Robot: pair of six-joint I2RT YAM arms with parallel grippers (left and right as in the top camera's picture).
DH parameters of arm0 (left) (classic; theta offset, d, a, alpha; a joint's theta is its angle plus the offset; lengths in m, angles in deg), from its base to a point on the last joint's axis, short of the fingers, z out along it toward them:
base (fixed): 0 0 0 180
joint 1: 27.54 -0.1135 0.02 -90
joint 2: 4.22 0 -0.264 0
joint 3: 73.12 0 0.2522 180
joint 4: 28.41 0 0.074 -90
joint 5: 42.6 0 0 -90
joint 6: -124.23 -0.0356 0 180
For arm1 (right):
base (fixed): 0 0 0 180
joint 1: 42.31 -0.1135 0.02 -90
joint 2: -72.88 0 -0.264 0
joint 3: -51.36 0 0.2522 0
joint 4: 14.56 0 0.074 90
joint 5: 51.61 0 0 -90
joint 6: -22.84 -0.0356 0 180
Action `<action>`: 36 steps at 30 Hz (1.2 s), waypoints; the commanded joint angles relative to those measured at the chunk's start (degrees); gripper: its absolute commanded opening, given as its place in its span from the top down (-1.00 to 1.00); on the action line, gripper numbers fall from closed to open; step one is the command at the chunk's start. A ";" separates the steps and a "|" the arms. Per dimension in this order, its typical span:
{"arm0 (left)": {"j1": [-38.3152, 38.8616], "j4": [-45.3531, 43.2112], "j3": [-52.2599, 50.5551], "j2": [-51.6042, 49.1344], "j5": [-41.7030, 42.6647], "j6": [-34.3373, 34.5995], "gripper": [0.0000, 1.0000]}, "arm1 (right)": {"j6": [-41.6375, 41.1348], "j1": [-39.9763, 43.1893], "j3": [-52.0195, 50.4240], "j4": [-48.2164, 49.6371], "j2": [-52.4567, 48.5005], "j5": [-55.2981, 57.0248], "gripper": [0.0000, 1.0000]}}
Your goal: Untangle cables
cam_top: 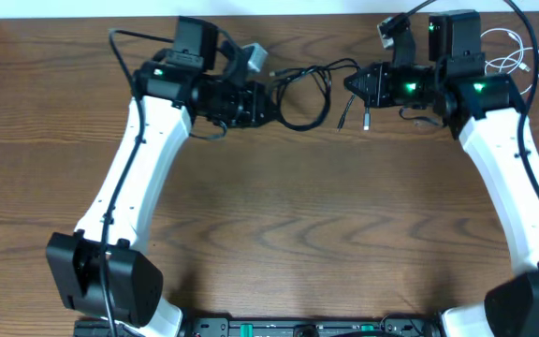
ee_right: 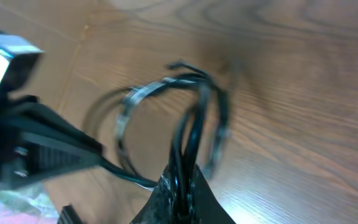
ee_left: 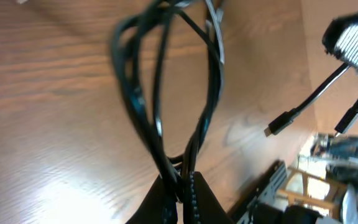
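Looping black cables (cam_top: 305, 94): a bunch of thin black strands at the far middle of the surface (cam_top: 279, 225), strung between the two claws and crossing one another in several loops
Cables, left wrist view: the black cables (ee_left: 135, 99) run up from the fingertips as long narrow loops that cross close to the grip; the strands are blurred, so I cannot count them
Cables, right wrist view: the black cables (ee_right: 194, 124) spread from the fingertips into rounder loops over the wood, also blurred
Plug ends (cam_top: 365, 118): two short tails with small plugs point toward the near side just below the right claw (cam_top: 354, 86), side by side and not touching; in the left wrist view the plug ends (ee_left: 279, 122) hang under that claw
Left claw (cam_top: 264, 103): clenched on the left part of the bunch; up close the left claw (ee_left: 180, 194) has its fingers pressed together with strands pinched between them
Right claw: clenched on the right part of the bunch; up close the right claw (ee_right: 182, 194) has its dark fingers closed around several strands
White cable (cam_top: 508, 51): a thin white cable coiled loosely at the far right corner, behind the right arm (cam_top: 513, 178), well apart from the black bunch and touched by neither claw
Surface: brown wood grain, with both arm bases at the near edge
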 commanded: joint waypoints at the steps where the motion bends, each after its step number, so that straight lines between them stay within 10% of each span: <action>1: 2.78 0.33 0.39 -0.04 1.64 -0.66 0.85 | -4.61 -2.14 0.13 0.04 0.07 4.24 0.98; 24: 4.52 -0.59 0.42 -0.04 18.88 2.71 0.85 | -30.08 -6.93 0.13 10.49 -6.93 19.71 0.98; 36: 3.93 -25.20 0.42 -0.04 19.08 28.50 0.85 | -37.42 -13.55 0.13 7.78 -8.33 20.24 0.98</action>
